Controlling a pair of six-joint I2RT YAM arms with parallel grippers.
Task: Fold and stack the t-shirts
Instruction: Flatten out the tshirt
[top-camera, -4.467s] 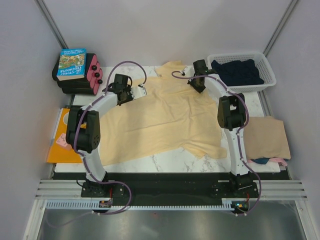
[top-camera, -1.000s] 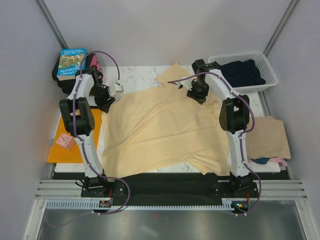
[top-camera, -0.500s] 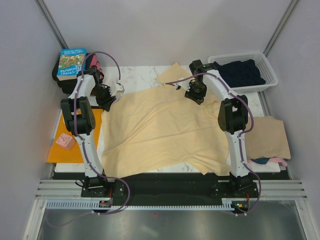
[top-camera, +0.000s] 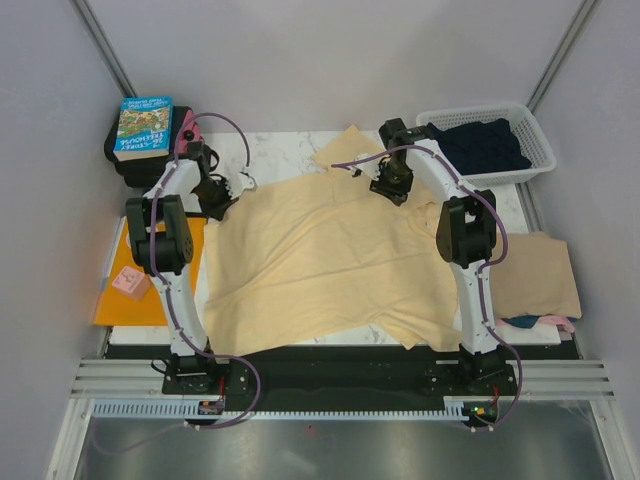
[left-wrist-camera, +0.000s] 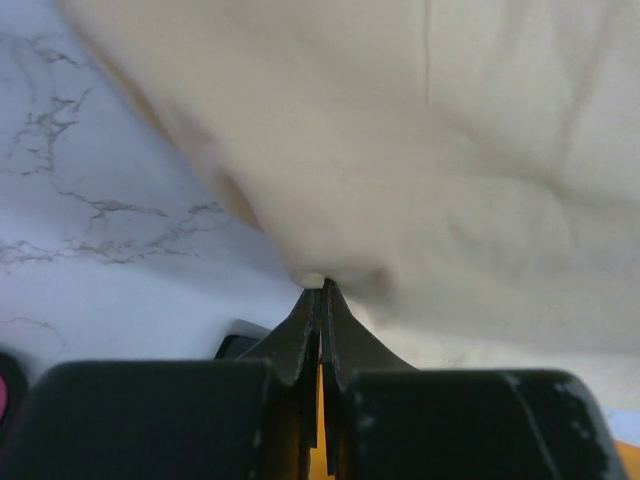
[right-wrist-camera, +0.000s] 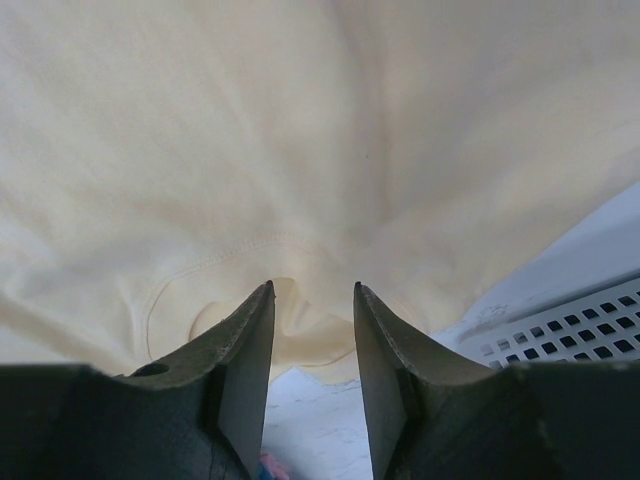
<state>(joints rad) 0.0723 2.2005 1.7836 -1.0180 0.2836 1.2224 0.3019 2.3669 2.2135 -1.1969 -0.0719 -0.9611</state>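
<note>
A large pale yellow t-shirt (top-camera: 320, 260) lies spread over the marble table (top-camera: 290, 150), one sleeve reaching the far edge. My left gripper (top-camera: 222, 192) is shut on its far left edge; in the left wrist view the closed tips (left-wrist-camera: 322, 285) pinch a fold of the yellow cloth (left-wrist-camera: 450, 150). My right gripper (top-camera: 390, 188) is open over the collar area, its jaws (right-wrist-camera: 312, 290) on either side of a bunched fold of the shirt (right-wrist-camera: 300, 120). A tan t-shirt (top-camera: 535, 275) lies at the right, a dark navy one (top-camera: 475, 145) in the basket, and a bit of pink cloth (top-camera: 552, 322) under the tan one.
A white basket (top-camera: 540, 140) stands at the far right, also in the right wrist view (right-wrist-camera: 590, 320). A book on a black box (top-camera: 145, 125) is at the far left. A flat orange sheet (top-camera: 125, 300) with a small pink object (top-camera: 130, 283) lies left.
Since 4.5 s ago the yellow shirt has been dragged toward the front and slightly right. In the last second my left gripper shifted slightly right with its edge; the right gripper barely moved.
</note>
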